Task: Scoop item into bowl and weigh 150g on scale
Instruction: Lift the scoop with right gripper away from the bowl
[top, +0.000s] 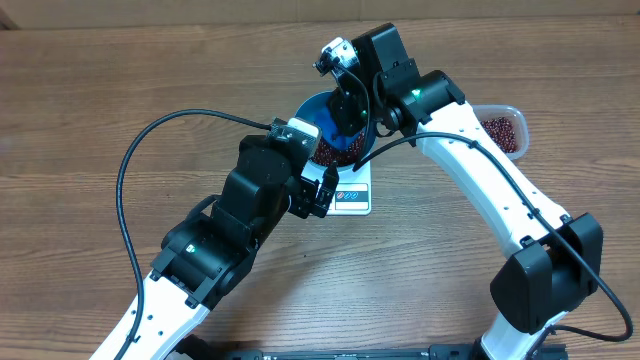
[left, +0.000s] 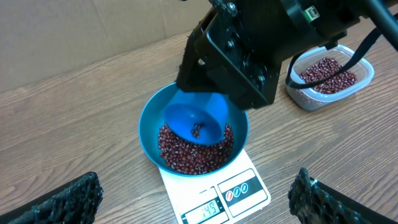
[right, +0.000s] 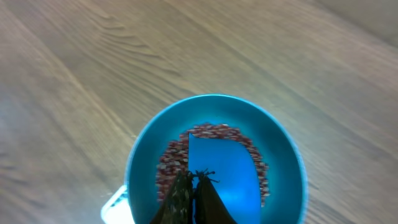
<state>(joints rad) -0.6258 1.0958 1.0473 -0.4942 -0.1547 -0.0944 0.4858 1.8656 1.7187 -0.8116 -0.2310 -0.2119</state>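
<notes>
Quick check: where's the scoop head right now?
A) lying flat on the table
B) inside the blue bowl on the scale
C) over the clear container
B: the scoop is tilted inside the bowl, above the beans, and the bowl stands on the scale.

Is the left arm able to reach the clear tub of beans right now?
Probably not. The right arm stretches across between the open left gripper and the clear container, while it holds the blue scoop in the bowl.

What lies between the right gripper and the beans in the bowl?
The blue scoop, held by the right gripper, hanging over the beans in the bowl; clearest in the left wrist view.
</notes>
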